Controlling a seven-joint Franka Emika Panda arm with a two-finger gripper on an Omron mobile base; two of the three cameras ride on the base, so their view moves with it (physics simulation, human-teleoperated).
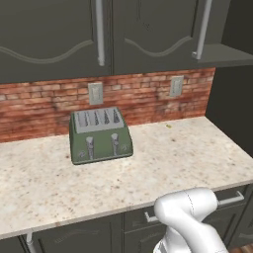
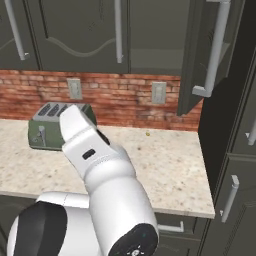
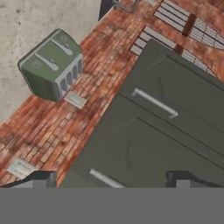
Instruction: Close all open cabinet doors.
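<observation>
Cabinet doors: one stands swung out, up and right of the end effector, whose fingers sit apart. A careless sweep could catch its bar handle or clip the toaster on the counter.

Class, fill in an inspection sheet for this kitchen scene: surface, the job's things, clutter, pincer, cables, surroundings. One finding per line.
Surface: speckled beige counter, mostly bare.
Job's things: right cabinet door swung open, its edge facing the room; middle cabinet door shut flush.
Clutter: green toaster standing near the brick wall; small yellow speck on the counter.
Pincer: fingertips apart, holding nothing, pointing toward the cabinets.
Cables: nothing seen.
Surroundings: red brick backsplash with two wall outlets; dark under-counter drawers.
</observation>
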